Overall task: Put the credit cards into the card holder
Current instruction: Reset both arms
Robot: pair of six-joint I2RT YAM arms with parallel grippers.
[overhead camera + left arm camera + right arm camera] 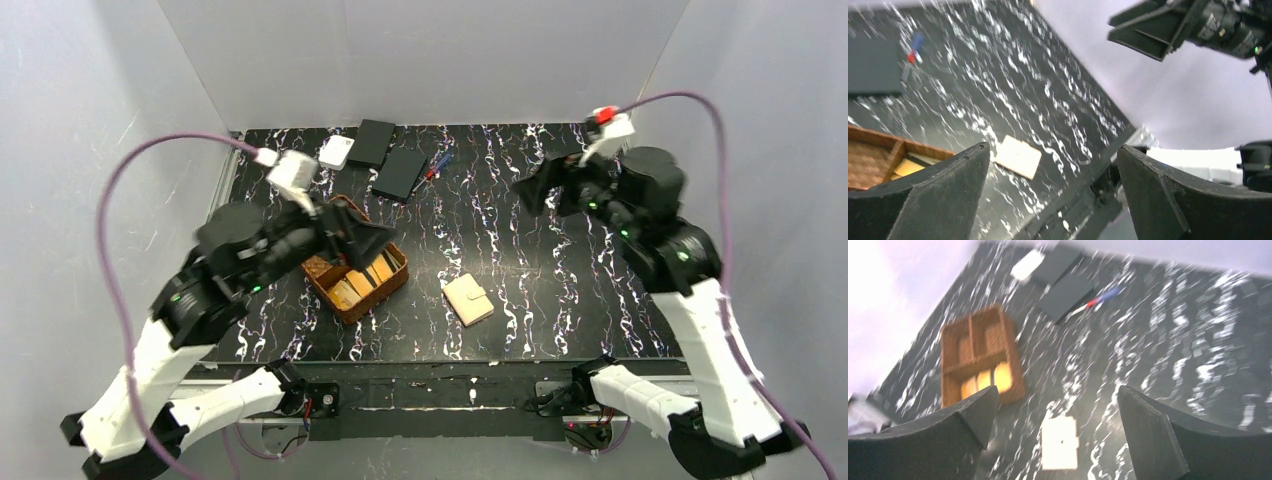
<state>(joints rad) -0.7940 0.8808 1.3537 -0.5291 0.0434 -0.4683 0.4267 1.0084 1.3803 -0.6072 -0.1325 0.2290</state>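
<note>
The card holder [468,300] lies closed and flat on the black marbled table [560,290], near the middle of the near half and just right of the brown woven tray [352,310], apart from it. Its long axis runs near to far, turned a little so that the far end leans left and the near end leans right; a small clasp tab shows on its right long side. The credit cards [365,280], orange-gold, sit in the near compartment of the tray, packed side by side; blur hides whether they lie flat or stand on edge. The left gripper [372,238] hangs above the tray's far part, its fingers [943,195] spread wide with nothing between them. The right gripper [535,190] is raised over the far right of the table, well apart from the holder, its jaws likewise wide apart and empty. At the far edge lie two flat black boxes [400,172], a white box [336,152] and a red-and-blue screwdriver [437,165].
</note>
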